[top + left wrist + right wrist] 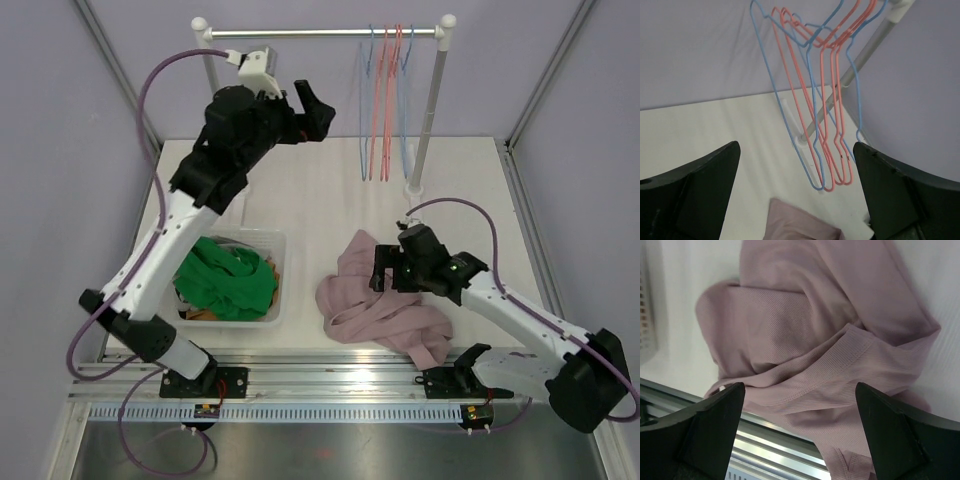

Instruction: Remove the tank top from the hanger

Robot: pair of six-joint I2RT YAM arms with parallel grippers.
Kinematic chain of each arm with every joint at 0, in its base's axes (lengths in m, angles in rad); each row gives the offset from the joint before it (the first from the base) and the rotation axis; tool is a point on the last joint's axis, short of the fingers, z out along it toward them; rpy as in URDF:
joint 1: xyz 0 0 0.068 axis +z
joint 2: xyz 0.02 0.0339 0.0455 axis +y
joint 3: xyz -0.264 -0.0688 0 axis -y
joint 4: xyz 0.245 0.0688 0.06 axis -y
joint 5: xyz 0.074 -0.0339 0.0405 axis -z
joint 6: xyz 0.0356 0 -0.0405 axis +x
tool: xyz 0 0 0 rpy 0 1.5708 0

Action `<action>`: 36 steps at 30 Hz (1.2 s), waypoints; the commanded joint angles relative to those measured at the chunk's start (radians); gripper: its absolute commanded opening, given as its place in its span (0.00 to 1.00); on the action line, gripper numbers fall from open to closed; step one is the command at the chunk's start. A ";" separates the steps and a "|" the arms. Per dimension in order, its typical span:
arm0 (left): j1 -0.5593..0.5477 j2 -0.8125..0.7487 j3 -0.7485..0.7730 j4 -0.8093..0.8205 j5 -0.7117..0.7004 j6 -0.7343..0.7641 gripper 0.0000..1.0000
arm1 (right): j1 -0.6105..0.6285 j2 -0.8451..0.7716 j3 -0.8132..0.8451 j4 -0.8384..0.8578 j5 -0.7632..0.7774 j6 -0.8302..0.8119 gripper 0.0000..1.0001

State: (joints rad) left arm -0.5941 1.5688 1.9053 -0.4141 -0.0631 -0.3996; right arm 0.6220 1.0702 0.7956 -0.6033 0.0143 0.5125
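Left gripper (312, 108) raised near the rail (330, 32), jaws spread, nothing in them. Right gripper (800, 432) also spread, empty, low over the pink tank top (385, 305). The garment lies crumpled on the table (320, 190), well apart from the hangers (822, 100), all bare. Removal looks done; little remains.

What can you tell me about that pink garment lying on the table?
The tank top is dusty pink, ribbed knit, with stitched edge bands. It lies crumpled in a heap on the white table, off any hanger, right of the basket. The right tool hangs open above, not gripping it.
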 commanded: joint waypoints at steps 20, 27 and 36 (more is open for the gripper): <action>-0.038 -0.907 -0.562 -0.490 -0.429 0.042 0.99 | 0.277 0.458 0.141 0.128 0.194 0.038 0.00; -0.038 -1.168 -0.757 -0.408 -0.510 0.094 0.99 | 0.280 0.246 0.390 0.010 0.197 -0.064 0.00; 0.023 -1.349 -0.920 -0.307 -0.691 0.068 0.99 | 0.278 0.333 0.809 0.016 -0.111 -0.226 0.00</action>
State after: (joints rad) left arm -0.6010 0.2558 0.9932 -0.8112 -0.6529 -0.3313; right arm 0.8906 1.3594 1.4830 -0.6186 0.0502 0.3733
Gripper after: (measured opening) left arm 0.988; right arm 0.052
